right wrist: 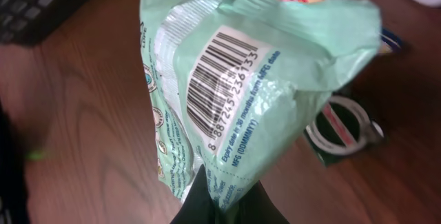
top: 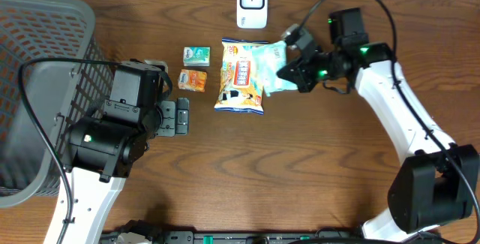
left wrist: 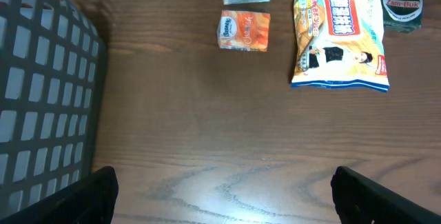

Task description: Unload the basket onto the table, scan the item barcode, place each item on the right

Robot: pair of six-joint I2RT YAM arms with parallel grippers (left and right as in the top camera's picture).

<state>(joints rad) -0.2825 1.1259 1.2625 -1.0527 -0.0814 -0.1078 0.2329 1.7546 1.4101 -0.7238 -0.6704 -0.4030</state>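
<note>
Mint-green packet [right wrist: 227,93] up in the right hand [right wrist: 219,200], and that's a tight pinch: the fingers are closed right down on the packet's lower edge. In the wrist view the packet stands up off the worktop [top: 300,169], crumpled, with its black barcode [right wrist: 224,79] turned square to the wrist camera. From above, the right arm sweeps in from 4 o'clock and bends at the elbow. Its wrist is angled towards 10 o'clock, holding the packet just past centre at about 1 o'clock. There the packet overlaps the top right corner of the snack bag [top: 240,77]. The white scanner [top: 252,4] sits at 12 o'clock by the far edge, apart from the packet.

Over at 8 o'clock, the left arm is held high beside the grey basket [top: 45,41]. The left hand [top: 174,116] is spread wide, fingers far apart, with nothing between them but bare wood. Ahead of it lie a small green pack [top: 196,55] and a small orange pack [top: 193,80], one just behind the other. A small dark green box sits to the right of the snack bag.
</note>
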